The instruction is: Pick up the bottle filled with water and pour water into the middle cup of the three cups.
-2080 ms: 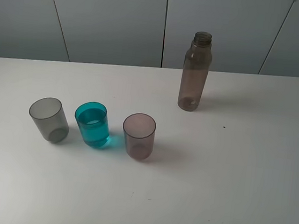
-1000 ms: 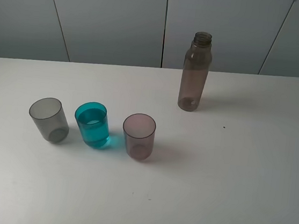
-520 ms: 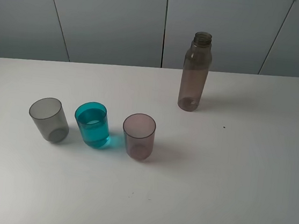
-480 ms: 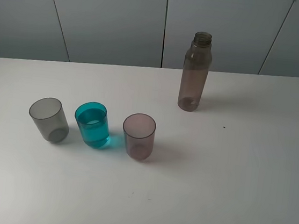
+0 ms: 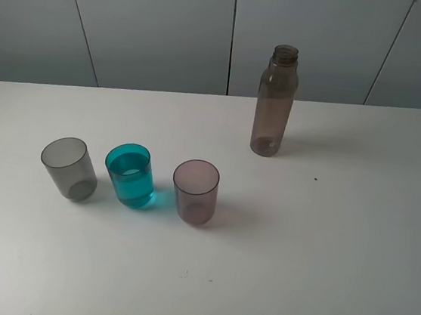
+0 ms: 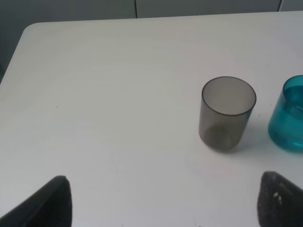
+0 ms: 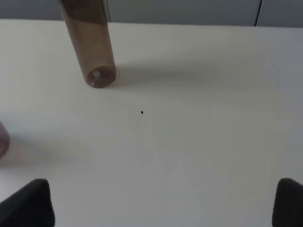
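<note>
**3 cups in a row, bottle upright behind them, both claws spread and empty**

Starting at your left on the white bench (image 5: pixel 319 276), you have the three cups (image 5: pixel 129 177) standing upright in a row near the front. The smoky grey cup (image 5: pixel 68 168) comes 1st, with a small gap before the next. The middle cup (image 5: pixel 130 175), teal-blue, sits just beside it and already holds water to a good part of its height. The pinkish-mauve cup (image 5: pixel 195 192) closes the row, slightly nearer the front edge than the other 2.

Further right and well back toward the grey wall panels (image 5: pixel 157 22), the bottle (image 5: pixel 274 102) stands upright with no cap, well apart from the cups and touching nothing. A small dark speck (image 5: pixel 315 178) lies on the bench to the right of it.

Your left claw (image 6: pixel 161 201) shows only 2 dark fingertips, spread wide over bare bench near the grey cup. Your right claw (image 7: pixel 163 203) is likewise spread wide, pinching nothing, with the bottle ahead of it.
</note>
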Robot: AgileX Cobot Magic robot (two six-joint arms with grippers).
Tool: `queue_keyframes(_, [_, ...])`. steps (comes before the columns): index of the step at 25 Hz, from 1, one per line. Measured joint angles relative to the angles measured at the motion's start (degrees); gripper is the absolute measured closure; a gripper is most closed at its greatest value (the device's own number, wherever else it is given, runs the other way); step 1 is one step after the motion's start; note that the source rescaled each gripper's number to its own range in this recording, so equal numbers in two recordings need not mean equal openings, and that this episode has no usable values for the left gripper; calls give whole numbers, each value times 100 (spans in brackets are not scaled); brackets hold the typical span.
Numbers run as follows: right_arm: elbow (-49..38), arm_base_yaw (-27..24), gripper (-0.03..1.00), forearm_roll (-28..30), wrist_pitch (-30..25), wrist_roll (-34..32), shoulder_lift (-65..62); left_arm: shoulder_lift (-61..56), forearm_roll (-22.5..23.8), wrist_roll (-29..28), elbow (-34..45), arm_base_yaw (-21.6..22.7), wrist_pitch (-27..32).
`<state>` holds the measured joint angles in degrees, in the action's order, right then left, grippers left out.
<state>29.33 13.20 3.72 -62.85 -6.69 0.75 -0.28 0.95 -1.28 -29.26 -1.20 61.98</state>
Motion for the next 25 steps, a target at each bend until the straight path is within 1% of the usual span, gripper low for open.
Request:
queue_keyframes(2, [0,-223,-3,0,0,0,-55,0,0,0,0,0,0])
queue_keyframes(8, [0,-1335,-3,0,0,10,-64,0,0,0,0,0,0])
queue_keyframes(10, [0,-1483,-3,0,0,10,-64,0,0,0,0,0,0])
queue_keyframes(13, [0,-1497,-3,0,0,24,-77,0,0,0,0,0,0])
queue_keyframes(17, [0,-1275,-3,0,0,379,-77,0,0,0,0,0,0])
queue_keyframes(20, [0,-1206,-3,-23,0,448,-77,0,0,0,0,0,0])
queue_keyframes(25, [0,-1212,-3,-245,0,512,-77,0,0,0,0,0,0])
